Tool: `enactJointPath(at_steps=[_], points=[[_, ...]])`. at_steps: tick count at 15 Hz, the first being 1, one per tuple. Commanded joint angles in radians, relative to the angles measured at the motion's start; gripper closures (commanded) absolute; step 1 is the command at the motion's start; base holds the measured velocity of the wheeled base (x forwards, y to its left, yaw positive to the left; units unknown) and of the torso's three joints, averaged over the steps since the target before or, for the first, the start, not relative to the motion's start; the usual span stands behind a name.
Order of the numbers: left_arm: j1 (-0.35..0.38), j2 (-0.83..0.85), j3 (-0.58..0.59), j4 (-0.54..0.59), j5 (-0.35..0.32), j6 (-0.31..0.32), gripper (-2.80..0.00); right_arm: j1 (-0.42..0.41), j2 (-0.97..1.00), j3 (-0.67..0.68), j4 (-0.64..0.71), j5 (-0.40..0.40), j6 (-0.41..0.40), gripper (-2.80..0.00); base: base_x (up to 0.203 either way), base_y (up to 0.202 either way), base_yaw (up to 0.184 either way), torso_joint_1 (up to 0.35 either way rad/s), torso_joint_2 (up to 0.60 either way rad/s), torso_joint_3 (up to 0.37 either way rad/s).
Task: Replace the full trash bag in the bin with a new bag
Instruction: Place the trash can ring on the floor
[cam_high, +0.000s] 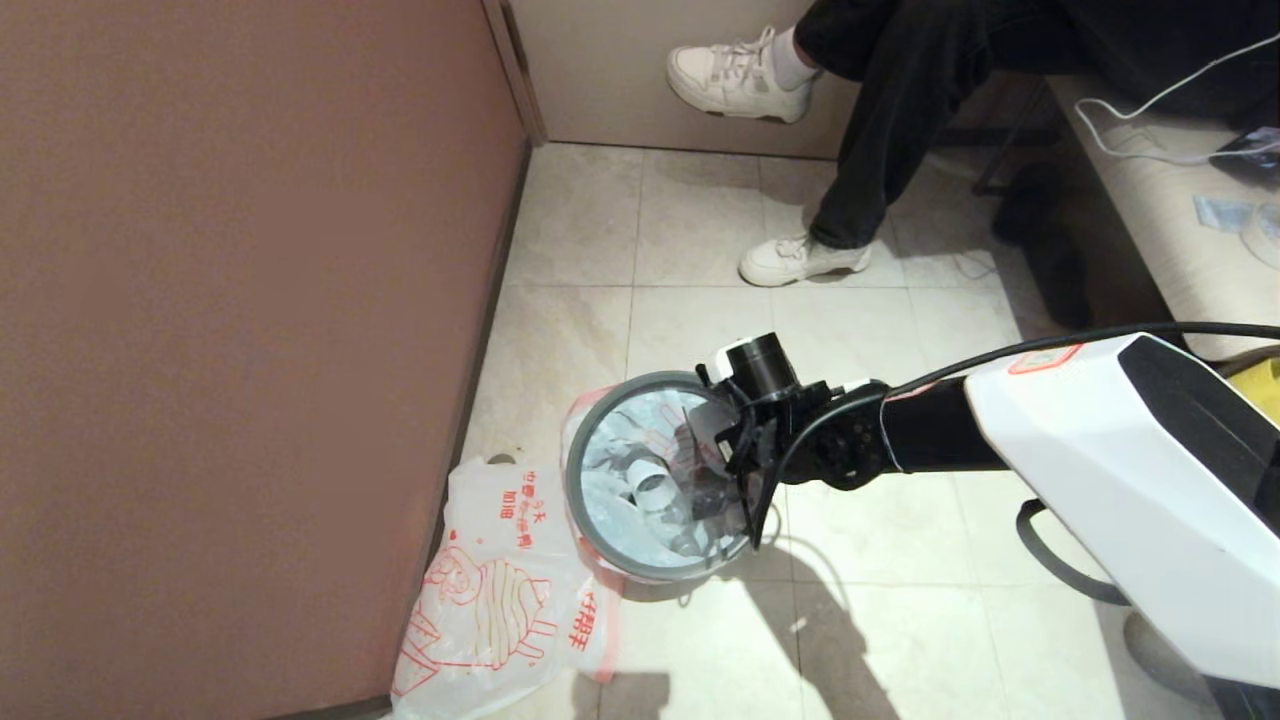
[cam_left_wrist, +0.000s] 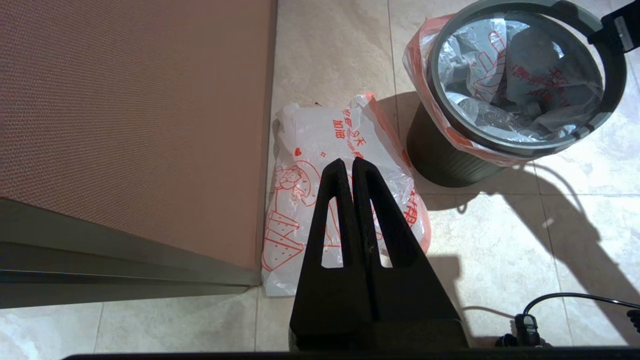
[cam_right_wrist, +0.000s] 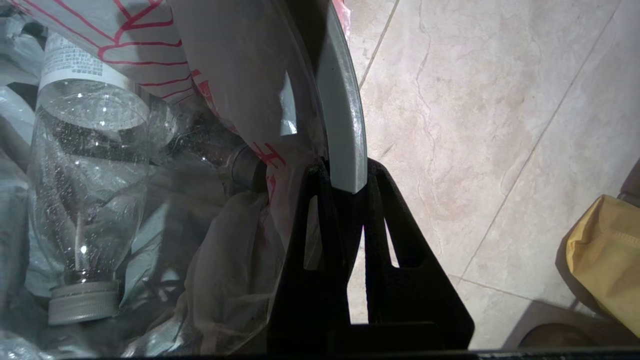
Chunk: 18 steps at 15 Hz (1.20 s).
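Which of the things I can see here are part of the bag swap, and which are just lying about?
Part of the job:
- bin
- its grey ring rim, pinched by the right pincer
- full trash bag inside the bin
- new bag flat on the floor beside the bin

Just lying about:
- yellow bag
- seated person's shoes
- white cable
- left pincer, parked and shut

A floor (cam_high: 700, 230) of pale beige tiles is seen. The bin (cam_high: 655, 478) is stood on it near a brown wall, and the new bag (cam_high: 490, 600) is laid flat just beside the bin, against the wall's foot.
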Motion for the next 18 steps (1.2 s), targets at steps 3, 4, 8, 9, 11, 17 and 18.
enactJointPath(at_steps=[3, 4, 8, 9, 11, 17, 18], points=[[0.000, 0.000, 0.000, 0.000, 0.001, 0.000, 0.00, -0.017, -0.043, 0.001, 0.034, 0.004, 0.002, 0.00, 0.000, 0.000, 0.000, 0.000, 0.00, 0.000], [0.000, 0.001, 0.000, 0.000, 0.001, 0.000, 0.00, -0.016, -0.046, 0.001, 0.034, 0.006, 0.008, 0.00, 0.000, 0.000, 0.000, 0.000, 0.00, 0.000], [0.000, 0.001, 0.000, 0.000, 0.001, 0.000, 0.00, -0.006, -0.118, 0.001, 0.110, 0.025, 0.081, 0.00, 0.000, 0.000, 0.000, 0.000, 0.00, 0.000], [0.001, 0.001, 0.000, 0.000, 0.001, 0.000, 0.00, 0.000, -0.149, 0.001, 0.156, 0.034, 0.127, 0.00, 0.000, 0.000, 0.000, 0.000, 0.00, 0.000], [0.001, 0.000, 0.000, -0.001, 0.001, 0.000, 0.00, 0.015, -0.218, 0.002, 0.252, 0.060, 0.199, 0.00, 0.000, 0.000, 0.000, 0.000, 0.00, 0.000], [0.000, 0.001, 0.000, -0.001, 0.001, 0.000, 0.00, 0.011, -0.512, 0.155, 0.384, 0.071, 0.282, 0.00, 0.000, 0.000, 0.000, 0.000, 0.00, 0.000], [0.000, 0.001, 0.000, 0.000, 0.001, 0.000, 0.00, -0.017, -0.569, 0.209, 0.386, 0.069, 0.282, 0.00, 0.000, 0.000, 0.000, 0.000, 0.00, 0.000]])
